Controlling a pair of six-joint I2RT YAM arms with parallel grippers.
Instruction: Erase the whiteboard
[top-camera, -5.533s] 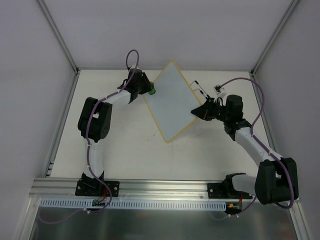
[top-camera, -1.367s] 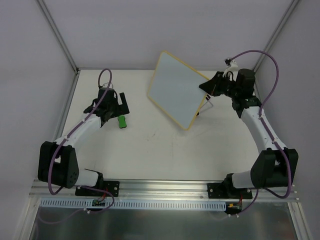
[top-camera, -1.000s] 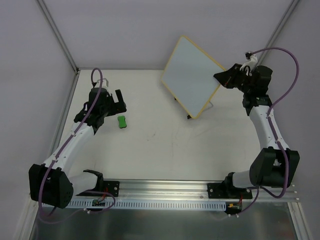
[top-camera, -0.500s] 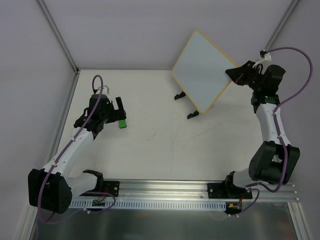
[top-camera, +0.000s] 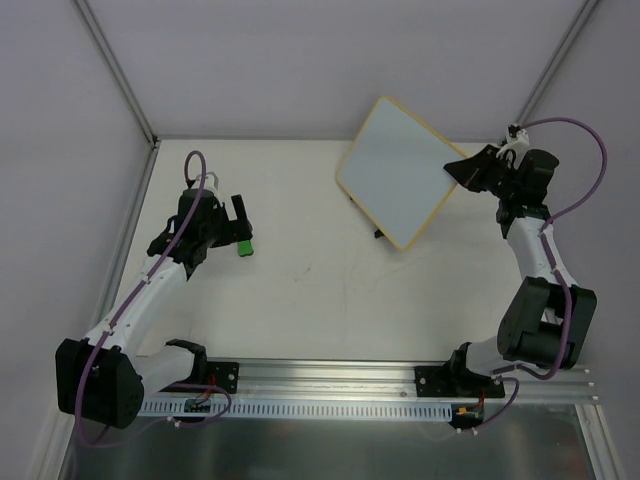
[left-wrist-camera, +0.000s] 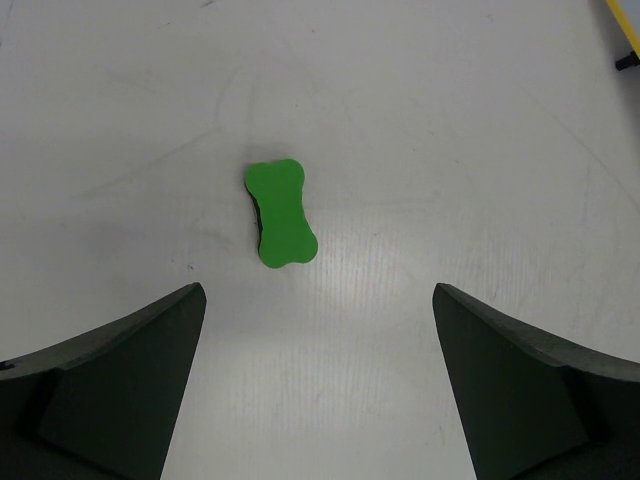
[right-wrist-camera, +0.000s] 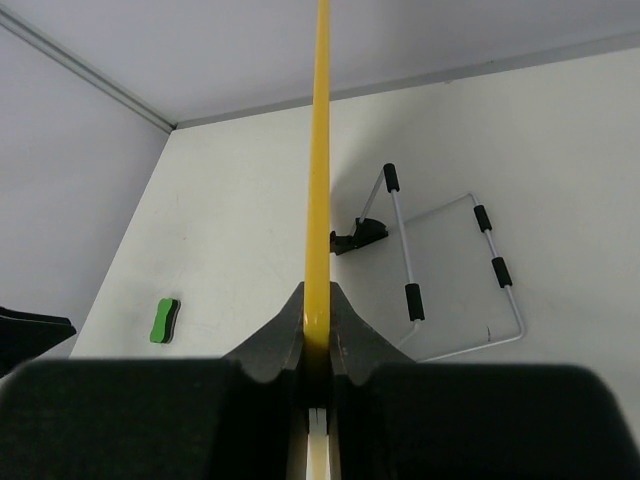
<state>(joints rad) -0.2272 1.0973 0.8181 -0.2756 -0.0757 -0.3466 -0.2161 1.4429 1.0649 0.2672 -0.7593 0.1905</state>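
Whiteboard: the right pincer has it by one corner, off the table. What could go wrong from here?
1. The right pincer is shut on only one corner of the whiteboard, so the board may pivot or slip if pressed.
2. The wire stand lies below it; lowering could snag it.
3. The green eraser lies flat, unheld, under the open left pincer; a poor grasp may push it away.

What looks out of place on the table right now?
The whiteboard is off the table, tilted in the air, pinched by one corner in the right gripper. A wire stand lies on the table below it. The green eraser lies unheld under the open left gripper.
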